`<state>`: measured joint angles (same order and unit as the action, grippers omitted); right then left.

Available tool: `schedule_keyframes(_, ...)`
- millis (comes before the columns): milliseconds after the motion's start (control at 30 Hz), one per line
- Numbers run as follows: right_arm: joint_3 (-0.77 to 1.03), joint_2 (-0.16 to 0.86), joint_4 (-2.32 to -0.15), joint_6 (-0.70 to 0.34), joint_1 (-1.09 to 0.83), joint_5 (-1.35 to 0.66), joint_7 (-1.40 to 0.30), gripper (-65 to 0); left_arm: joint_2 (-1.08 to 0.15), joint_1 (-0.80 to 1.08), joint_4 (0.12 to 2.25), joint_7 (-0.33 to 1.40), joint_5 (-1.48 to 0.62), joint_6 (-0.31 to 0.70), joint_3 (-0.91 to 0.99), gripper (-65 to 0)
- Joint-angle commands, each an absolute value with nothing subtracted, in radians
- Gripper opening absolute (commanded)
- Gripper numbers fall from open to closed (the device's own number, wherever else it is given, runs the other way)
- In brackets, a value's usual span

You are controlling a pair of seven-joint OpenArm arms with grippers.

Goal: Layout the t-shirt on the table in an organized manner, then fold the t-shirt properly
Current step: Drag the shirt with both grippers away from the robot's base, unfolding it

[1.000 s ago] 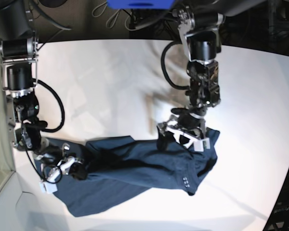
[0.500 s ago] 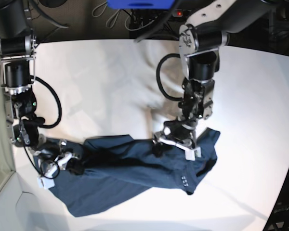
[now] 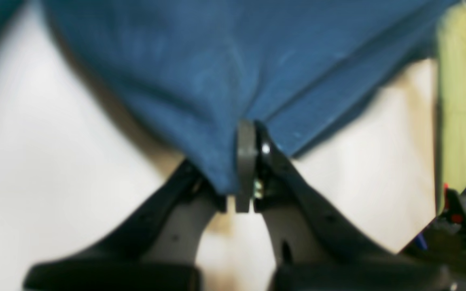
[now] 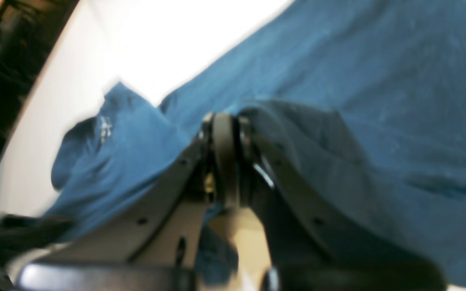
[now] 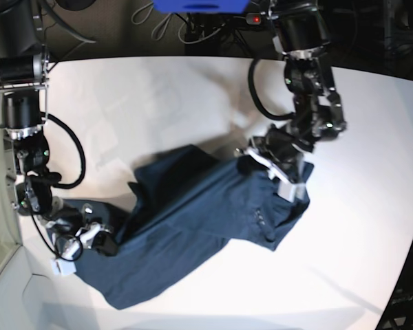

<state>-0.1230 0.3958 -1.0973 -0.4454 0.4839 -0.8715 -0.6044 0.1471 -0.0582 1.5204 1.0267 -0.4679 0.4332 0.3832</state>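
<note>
The left gripper [image 3: 244, 169] had just clamped onto the t-shirt [image 5: 193, 227] and dragged it across the table [image 5: 158, 103], while the right gripper [image 4: 225, 161] stayed pinched on cloth, so spreading had begun.

Blue box [image 5: 201, 5], dark cables [image 5: 166, 29]

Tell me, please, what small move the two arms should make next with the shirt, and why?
Probably draw the two grippers apart and slightly up. The left gripper and the right gripper are each shut on the t-shirt, which lies bunched and creased in a diagonal band on the table. Tensioning the cloth between them should help spread it flat before any fold.
</note>
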Motion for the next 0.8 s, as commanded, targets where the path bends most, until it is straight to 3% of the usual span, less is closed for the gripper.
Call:
schedule_keyframes(0, -0.113, 0.410, -1.116, -0.452, 0.518, -0.889, -0.572, -65.0, 0.148, -0.068, 1.600, 1.044, -0.481, 0.435, 0.381, -64.7)
schedule_keyframes(333, -0.113, 0.394, -1.184, -0.452, 0.490, -0.889, -0.677, -65.0, 0.007, 0.147, 1.794, 1.076, -0.719, 0.446, 0.394, -64.5)
schedule_keyframes(633, -0.113, 0.414, -1.494, -0.452, 0.251, -0.889, -0.699, -65.0, -0.050, 0.338, 1.805, 1.078, -1.069, 0.446, 0.414, -64.5)
schedule_keyframes(767, -0.107, 0.444, -1.590, -0.452, 0.150, -0.889, -0.699, -65.0, -0.056, 0.400, 1.807, 1.078, -1.135, 0.446, 0.323, -64.5)
